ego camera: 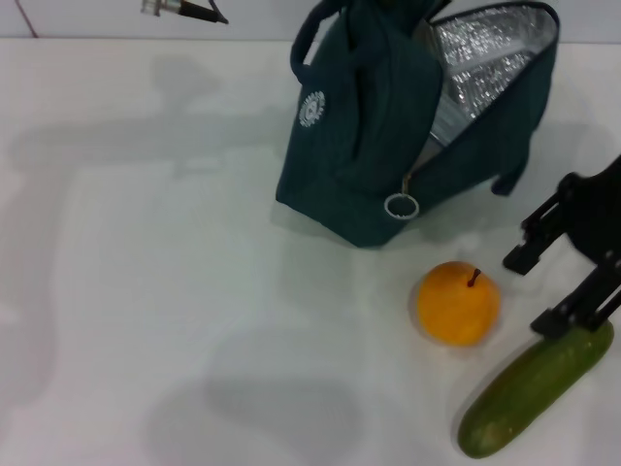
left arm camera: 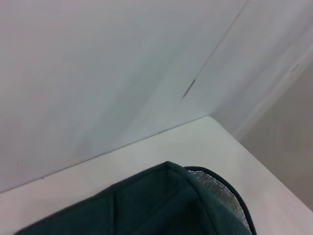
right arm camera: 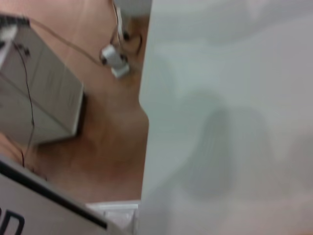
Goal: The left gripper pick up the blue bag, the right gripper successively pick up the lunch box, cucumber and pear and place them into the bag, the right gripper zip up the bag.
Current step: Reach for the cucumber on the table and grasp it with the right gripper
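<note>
On the white table the blue bag stands toward the far side, its top unzipped so the silver foil lining shows on the robot's right half, its two cord handles rising past the head view's upper edge. A white round logo sits on the near face and the ring zip pull hangs at the low end of the zip. The left gripper itself appears in no view; the left wrist view looks down on the bag's dark teal top edge with a sliver of foil, against the table's far corner and a pale wall. The right gripper reaches in from the right edge of the head view, its two black fingers spread apart and holding nothing, the nearer fingertip just above or touching the far end of the cucumber; which cannot be told. The cucumber lies diagonally at the near right. The pear, stem up, sits just beside it, between cucumber and bag, apart from both. No lunch box other than the bag appears in any view. The right wrist view shows the table edge and a brown floor beyond.
</note>
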{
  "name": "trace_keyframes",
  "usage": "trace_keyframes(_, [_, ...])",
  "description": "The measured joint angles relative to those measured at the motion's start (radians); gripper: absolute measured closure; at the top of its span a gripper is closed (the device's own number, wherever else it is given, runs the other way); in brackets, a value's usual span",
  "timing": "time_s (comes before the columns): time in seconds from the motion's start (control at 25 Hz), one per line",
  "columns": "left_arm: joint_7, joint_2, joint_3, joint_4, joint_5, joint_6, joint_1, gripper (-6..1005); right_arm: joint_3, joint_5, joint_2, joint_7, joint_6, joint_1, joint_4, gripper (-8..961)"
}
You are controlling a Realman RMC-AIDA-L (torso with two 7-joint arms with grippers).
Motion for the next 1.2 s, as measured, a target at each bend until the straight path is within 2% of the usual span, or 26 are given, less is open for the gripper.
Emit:
trace_keyframes(0.16, [0.000, 0.002, -0.005, 0.000, -0.001, -0.002, 0.005, 964, -0.053, -0.059, 0.042, 0.002, 0.005, 0.023, -0.002, 223])
trace_keyframes(0.28, [0.000, 0.003, -0.010, 0.000, -0.001, -0.004, 0.006, 964, -0.126, -0.064, 0.059, 0.005, 0.019, 0.026, -0.009, 213])
trace_keyframes(0.36, [0.001, 0.002, -0.016, 0.000, -0.001, -0.010, 0.007, 964, -0.189, -0.064, 0.062, 0.015, 0.039, 0.025, -0.016, 195])
trace_keyframes(0.48, [0.001, 0.001, -0.022, 0.000, -0.001, -0.014, 0.009, 963, -0.224, -0.064, 0.062, 0.017, 0.048, 0.026, -0.016, 168])
trace_keyframes(0.68, [0.001, -0.001, -0.028, 0.000, -0.001, -0.021, 0.010, 963, -0.324, -0.064, 0.063, 0.013, 0.081, 0.028, -0.017, 76])
trace_keyframes(0.88, [0.001, -0.002, -0.028, 0.001, -0.001, -0.033, 0.013, 963, -0.479, -0.064, 0.066, 0.008, 0.145, 0.028, -0.017, 75])
trace_keyframes(1.2, [0.011, -0.005, -0.028, 0.001, -0.023, -0.038, 0.035, 963, -0.651, -0.063, 0.073, 0.006, 0.244, 0.021, -0.038, 77])
